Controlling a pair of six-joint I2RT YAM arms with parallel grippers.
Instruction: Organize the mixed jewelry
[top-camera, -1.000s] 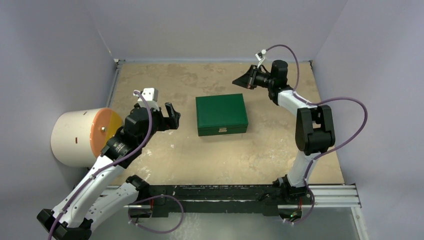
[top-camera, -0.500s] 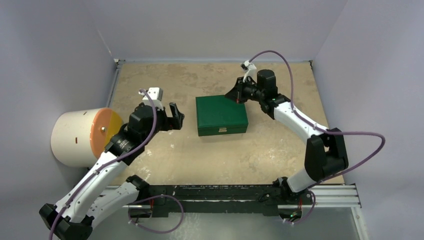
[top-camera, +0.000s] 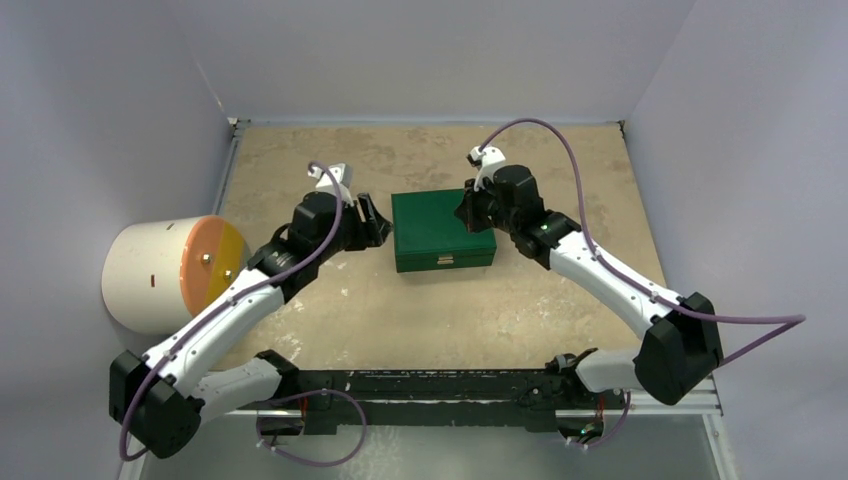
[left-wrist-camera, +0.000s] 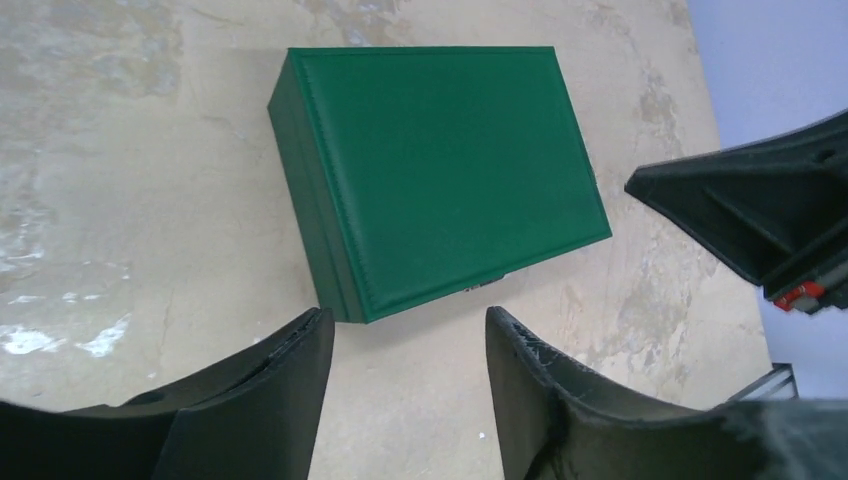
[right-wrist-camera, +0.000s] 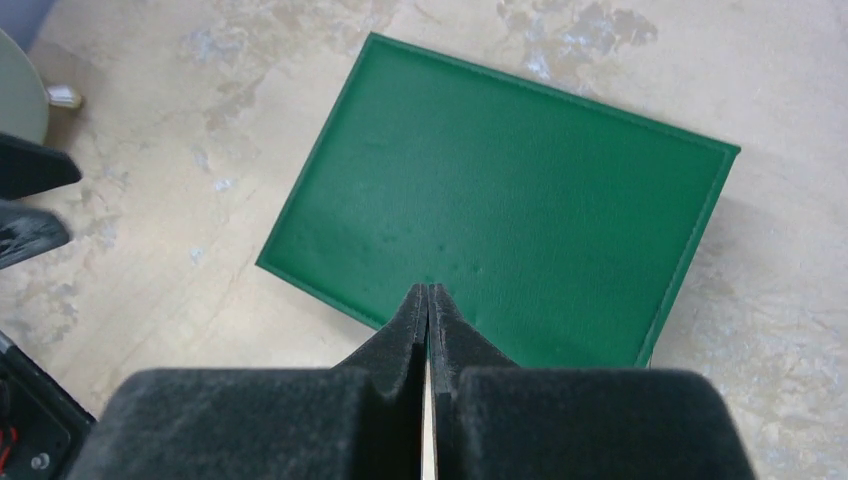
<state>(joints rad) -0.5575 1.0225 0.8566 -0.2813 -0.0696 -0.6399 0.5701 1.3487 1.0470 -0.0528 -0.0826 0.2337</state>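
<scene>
The green box (top-camera: 443, 230) sits closed in the middle of the tabletop (top-camera: 400, 320), with its small clasp (top-camera: 445, 260) facing the arms. None of the jewelry shows in any of the 3 views. It is probably shut inside, though that is only a guess. The 2 arms flank the box, which looks like a set-up for opening it. The left gripper (left-wrist-camera: 410, 335) hovers just beside the box's left wall, jaws spread and empty, likely to steady the base or catch the lid's edge. The right gripper (right-wrist-camera: 428, 296) is pinched fully closed on nothing, its tip over the lid near the far right corner, perhaps to press or nudge. I cannot tell whether that tip touches the lid. From above, the right wrist covers that corner of the box, and the clasp is too small to read as latched or free. A white cylinder (top-camera: 150, 275) with an orange face lies well to the left, its purpose unclear.
</scene>
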